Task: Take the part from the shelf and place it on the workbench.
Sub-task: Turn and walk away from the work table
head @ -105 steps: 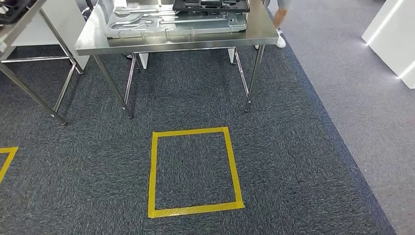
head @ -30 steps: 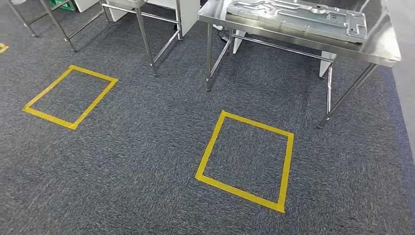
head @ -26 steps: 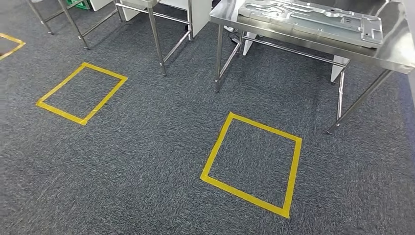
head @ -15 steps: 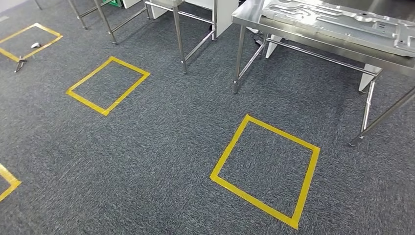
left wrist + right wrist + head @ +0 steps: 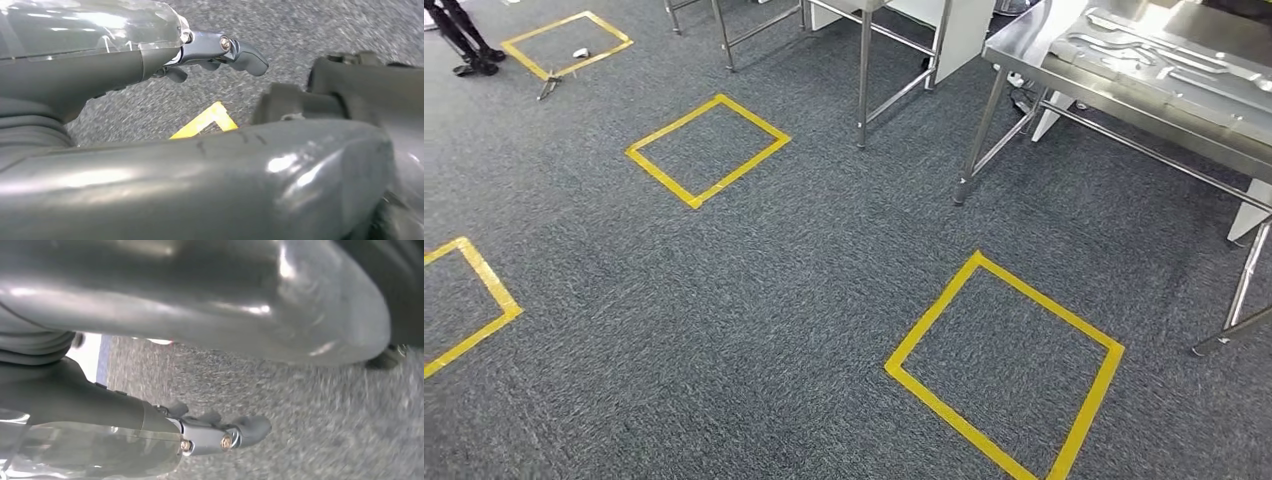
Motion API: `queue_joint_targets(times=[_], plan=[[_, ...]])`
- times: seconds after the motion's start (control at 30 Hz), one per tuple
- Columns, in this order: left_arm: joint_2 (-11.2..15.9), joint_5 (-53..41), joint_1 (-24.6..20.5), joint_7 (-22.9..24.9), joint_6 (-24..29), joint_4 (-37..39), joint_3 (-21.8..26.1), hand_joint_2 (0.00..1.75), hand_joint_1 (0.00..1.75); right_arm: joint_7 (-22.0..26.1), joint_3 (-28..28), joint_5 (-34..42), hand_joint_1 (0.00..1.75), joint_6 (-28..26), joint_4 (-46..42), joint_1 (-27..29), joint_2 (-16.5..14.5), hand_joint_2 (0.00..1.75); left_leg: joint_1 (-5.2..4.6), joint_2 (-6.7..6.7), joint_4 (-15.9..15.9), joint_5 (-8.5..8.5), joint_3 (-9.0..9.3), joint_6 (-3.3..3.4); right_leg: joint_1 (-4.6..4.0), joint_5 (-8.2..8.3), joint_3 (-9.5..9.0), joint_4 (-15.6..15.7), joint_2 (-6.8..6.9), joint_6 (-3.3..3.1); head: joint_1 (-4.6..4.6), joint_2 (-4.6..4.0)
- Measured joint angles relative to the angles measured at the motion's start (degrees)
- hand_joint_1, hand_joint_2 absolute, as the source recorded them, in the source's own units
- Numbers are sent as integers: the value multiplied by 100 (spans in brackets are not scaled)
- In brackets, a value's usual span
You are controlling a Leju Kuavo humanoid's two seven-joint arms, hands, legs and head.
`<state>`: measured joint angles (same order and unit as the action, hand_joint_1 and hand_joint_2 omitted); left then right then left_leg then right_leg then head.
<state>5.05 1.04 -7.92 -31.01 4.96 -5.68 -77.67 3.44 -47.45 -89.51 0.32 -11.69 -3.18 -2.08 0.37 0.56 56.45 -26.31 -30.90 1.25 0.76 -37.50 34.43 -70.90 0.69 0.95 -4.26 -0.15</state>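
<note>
dark grey carpet point(image 5: 804, 300) fills the floor, marked with 4 yellow tape squares: a cut-off one at the left edge point(image 5: 469, 300), one far back left point(image 5: 567, 42), one in the middle point(image 5: 708, 150) and the nearest at lower right point(image 5: 1004, 370). steel table legs point(image 5: 864, 75) stand at the top; the workbench point(image 5: 1124, 85) at upper right carries a pressed metal part point(image 5: 1164, 60). both wrist views show the left hand point(image 5: 210, 52) and right hand point(image 5: 215, 432) holding nothing, fingers loosely extended. since 0.5 s ago the whole scene has slid right: the camera has turned left.
</note>
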Motion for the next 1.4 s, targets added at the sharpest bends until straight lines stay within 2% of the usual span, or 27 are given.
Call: queue_joint_targets(times=[0.03,0.07,0.13,0.17,0.23,0.27,0.33,0.4,0.47,0.53,0.57,0.6,0.67,0.73,0.77,0.83,0.87,0.93,1.0,1.07,1.1,1.13,1.2,1.23,1.27,1.33,1.4], plan=[[3,5,5,-17,-5,0,-7,0,0,7,33,-17,0,6,2,12,-3,0,-8,76,7,6,-12,3,1,-60,114,-244,-29,-2,0,0],[5,11,15,-29,-7,0,-14,0,0,18,60,-25,0,5,4,22,-5,0,-16,159,15,12,-19,2,0,1,129,-277,-44,-10,0,0],[5,16,33,-40,0,0,-45,0,0,54,94,-28,0,-3,4,32,-7,0,-22,322,34,22,-18,-14,-3,409,-151,320,-150,-54,0,0],[2,15,37,-44,8,-1,-66,0,0,72,106,-28,0,-6,4,34,-3,0,-21,389,43,29,-22,-28,-5,593,-341,736,-313,-86,0,0],[-2,15,31,-52,23,-2,-101,0,0,92,136,-28,0,-15,4,32,-1,0,-19,511,60,44,-55,-83,-25,782,-557,1259,-554,-131,0,0],[-2,17,30,-56,30,-2,-108,0,0,93,154,-29,0,-21,4,30,0,0,-10,570,60,58,-79,-119,-40,783,-576,1325,-587,-145,0,0],[9,18,43,-61,43,-2,-115,0,0,92,187,-38,0,-36,4,23,-5,0,3,672,55,86,-117,-186,-43,822,-589,1370,-437,-191,-1,0],[25,19,59,-67,58,-2,-123,0,0,95,224,-49,0,-45,4,28,-11,0,-6,476,267,-51,-232,-220,-19,871,-615,1446,-270,-267,-2,0],[41,21,52,-87,68,-2,-133,0,0,104,270,-55,0,-52,4,46,-13,0,-6,146,922,-426,-539,-248,-21,892,-621,1486,-88,-312,-2,0],[53,32,48,-114,72,-2,-140,0,0,125,309,-55,0,-65,4,53,-11,0,24,43,1602,-708,-843,-296,-33,885,-612,1484,86,-317,-2,0],[57,55,53,-129,73,-2,-143,0,0,143,323,-55,0,-74,4,51,-11,0,45,28,1699,-702,-872,-319,-34,880,-612,1483,169,-311,-2,0],[64,86,57,-143,74,-2,-143,0,0,165,336,-53,0,-85,4,44,-12,0,67,2,1551,-589,-776,-340,-31,870,-618,1478,250,-299,-2,0],[84,132,54,-175,71,-3,-143,0,0,196,351,-44,0,-103,4,28,-15,0,103,-180,765,-251,-336,-368,-25,838,-640,1456,391,-250,-2,0],[97,132,42,-199,65,-5,-145,0,0,204,357,-16,0,-110,3,17,-18,0,97,-348,180,-64,-22,-323,-43,792,-659,1415,497,-170,-1,0],[99,132,38,-203,60,-7,-147,0,0,205,358,2,0,-110,3,6,-21,0,83,-372,97,-54,9,-281,-54,778,-665,1402,540,-130,0,0],[114,135,45,-187,48,-7,-151,0,0,201,358,41,0,-106,4,-32,-46,0,62,-256,98,-31,-20,-191,-41,761,-677,1394,602,-53,0,0],[122,135,47,-175,41,-7,-154,0,0,194,358,53,0,-102,4,-51,-61,0,59,-203,85,-16,-27,-152,-22,717,-668,1353,538,-15,0,0],[140,131,26,-147,32,-7,-158,0,0,173,358,77,0,-88,7,-60,-94,0,63,-102,59,20,-35,-82,9,459,-503,985,247,28,0,0],[161,132,-19,-121,24,-5,-172,0,0,158,358,106,0,-73,14,-48,-129,0,39,11,61,38,-64,-43,13,76,-112,198,4,22,0,0],[187,134,-49,-108,15,-4,-204,0,0,153,358,131,0,-63,21,-33,-158,0,2,160,66,44,-76,-26,6,-24,189,-338,-43,-9,0,0],[200,134,-58,-105,11,-4,-221,0,0,151,358,138,0,-51,23,-27,-169,0,-14,242,68,46,-71,-23,1,109,191,-279,-59,-36,0,0],[209,131,-70,-105,6,-4,-233,0,0,145,358,139,0,-31,24,-25,-174,0,-26,323,70,46,-60,-24,-6,337,83,13,-101,-71,0,0],[216,126,-110,-104,-3,-5,-245,0,0,115,357,132,0,18,24,-26,-175,0,-36,470,80,48,-55,-37,-29,769,-241,828,-345,-147,0,0],[216,124,-134,-100,-7,-5,-248,0,0,99,357,128,0,42,24,-30,-174,0,-37,533,84,52,-67,-57,-39,881,-350,1108,-441,-169,0,0],[220,126,-152,-92,-8,-5,-250,0,0,83,356,126,0,61,24,-40,-173,0,-33,589,87,58,-87,-84,-51,915,-397,1246,-500,-181,0,0],[232,126,-156,-51,-13,-4,-251,0,0,63,356,132,0,88,24,-71,-172,0,-25,699,70,81,-121,-156,-57,921,-408,1289,-411,-204,0,0],[242,122,-136,32,-17,-5,-254,0,0,45,356,142,0,84,24,-81,-168,0,-27,572,187,-3,-186,-204,-38,954,-436,1356,-273,-269,-1,0]])
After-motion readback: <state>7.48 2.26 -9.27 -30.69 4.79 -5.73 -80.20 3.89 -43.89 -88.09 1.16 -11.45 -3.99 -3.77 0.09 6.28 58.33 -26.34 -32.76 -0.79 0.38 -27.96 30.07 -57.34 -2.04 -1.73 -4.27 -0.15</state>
